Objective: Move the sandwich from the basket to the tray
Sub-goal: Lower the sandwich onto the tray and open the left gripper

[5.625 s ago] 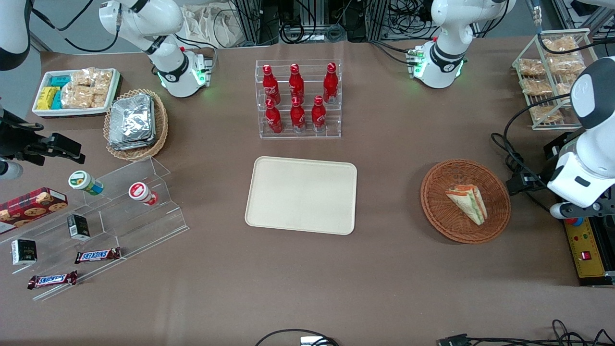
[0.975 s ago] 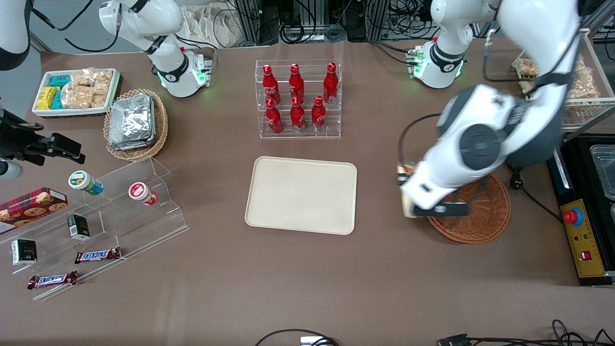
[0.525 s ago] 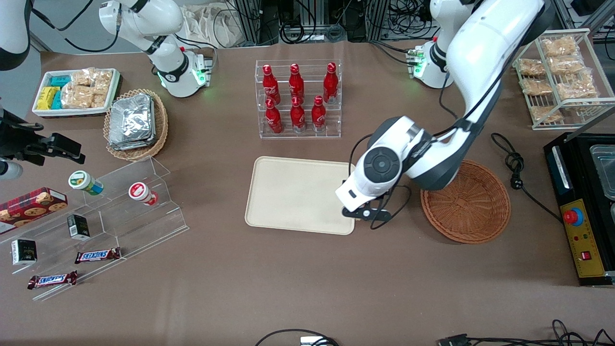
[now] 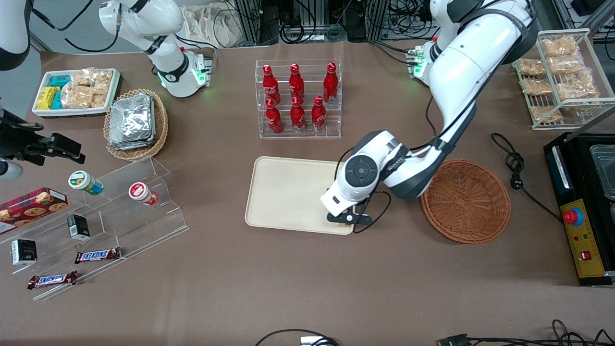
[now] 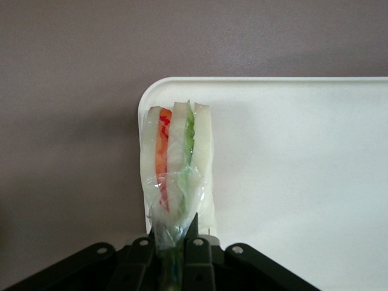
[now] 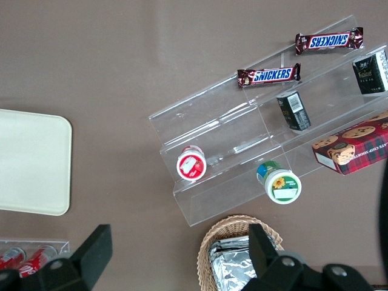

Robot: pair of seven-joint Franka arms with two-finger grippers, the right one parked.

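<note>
Overhead front view; close downward wrist views (shared tray [image 4: 288, 192]).

Your brown table [image 4: 288, 288] carries the cream tray [image 4: 288, 192] at its middle, the emptied wicker basket [image 4: 466, 202] toward the working arm's end, and a clear bottle rack [image 4: 298, 98] by the robots' edge. The gripper [image 4: 347, 220] hangs over the tray's corner.
</note>
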